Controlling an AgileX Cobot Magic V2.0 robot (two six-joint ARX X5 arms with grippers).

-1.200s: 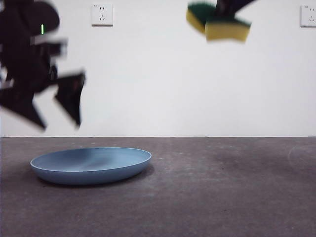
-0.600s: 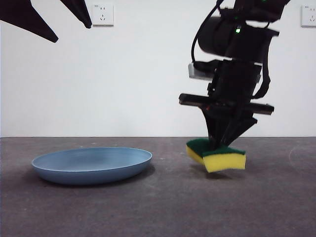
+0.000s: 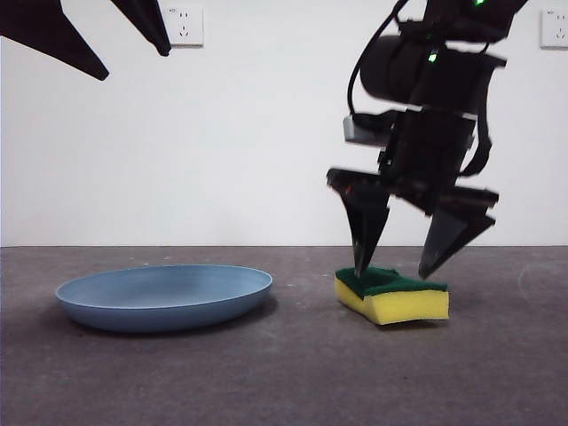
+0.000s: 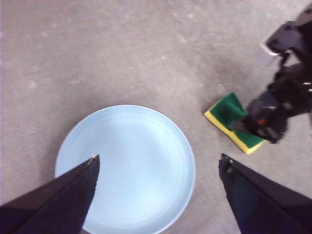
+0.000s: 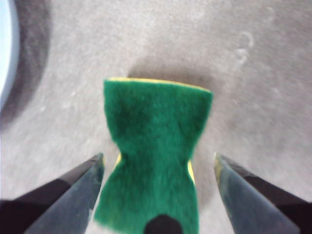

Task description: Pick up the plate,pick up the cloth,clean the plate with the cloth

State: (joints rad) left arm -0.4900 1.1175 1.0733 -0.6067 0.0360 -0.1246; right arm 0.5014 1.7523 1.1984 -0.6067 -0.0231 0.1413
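Release confirmed: right pincer (image 3: 397, 269) now spread above yellow-and-green block sponge (image 3: 393, 295) (half a second ago pinched), round light-blue plate (image 3: 164, 297) unlifted, left pincer (image 4: 158, 168) spread overhead.

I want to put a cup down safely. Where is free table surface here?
Bare table lies in front of the plate and the sponge, and in the gap between them. It is crowded at the sponge, where the open right gripper hangs.
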